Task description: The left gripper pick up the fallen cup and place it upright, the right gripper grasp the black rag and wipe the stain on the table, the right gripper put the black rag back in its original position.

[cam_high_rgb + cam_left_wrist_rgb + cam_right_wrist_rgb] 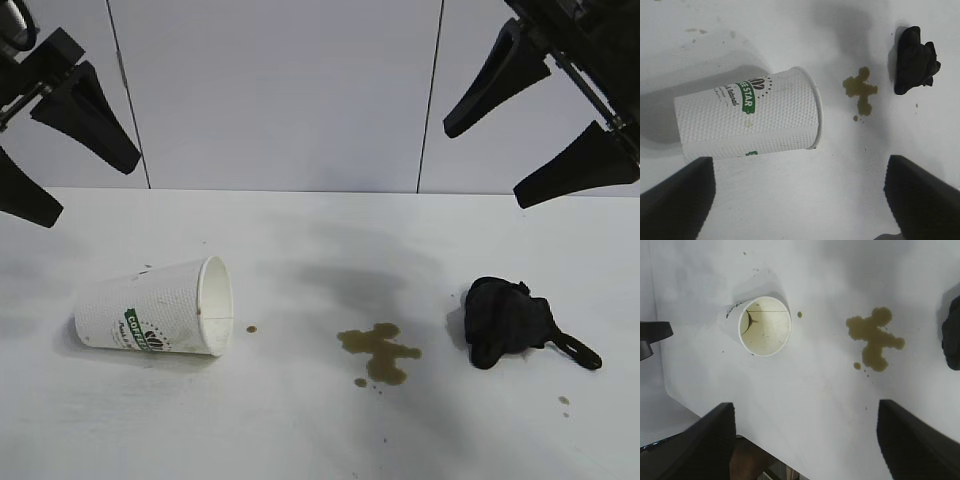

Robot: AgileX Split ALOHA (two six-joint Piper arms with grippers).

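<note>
White paper cup, green band, lying on its side at the left of the worktop, mouth towards the stain. Left gripper hangs above it, jaws wide open, empty. Best approach, I judge: descend squarely across the cup's body, close gently to avoid crushing, then tip it upright. Olive-brown stain at centre; black rag lies just beyond it at right. Right gripper waits high, jaws apart, empty. Nothing blocks the cup.

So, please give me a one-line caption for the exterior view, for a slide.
Fallen cup, coffee stain and black rag on the white table; both grippers raised, jaws open.
</note>
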